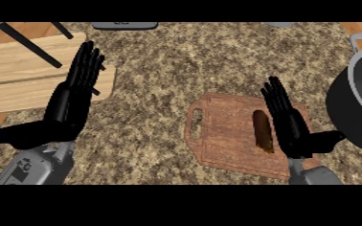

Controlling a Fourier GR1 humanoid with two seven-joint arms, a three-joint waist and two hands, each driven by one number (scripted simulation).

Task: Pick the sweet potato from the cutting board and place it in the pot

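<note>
While the brown, elongated sweet potato lies lengthwise on the reddish-brown wooden cutting board, nothing grips it: the black right hand stands just beside it on its right, fingers straight and close together, pointing up the view, thumb stuck out toward the right. From this view I cannot tell whether the palm edge touches the sweet potato. The right hand holds nothing. The cutting board sits on the speckled brown-and-beige granite table, handle slot at its left end, board turned slightly askew. The dark round metal pot is at the view's right edge, only partly in view, just beside the board's right end; its inside is not readable from here. The black left hand shows at the view's left, open, fingers straight and pointing up, holding nothing, resting over the corner of a pale light-wood board that lies at the table's left side. Two thin black rods cross that pale board diagonally. A grey flat object sits at the top edge, partly cut off.
</note>
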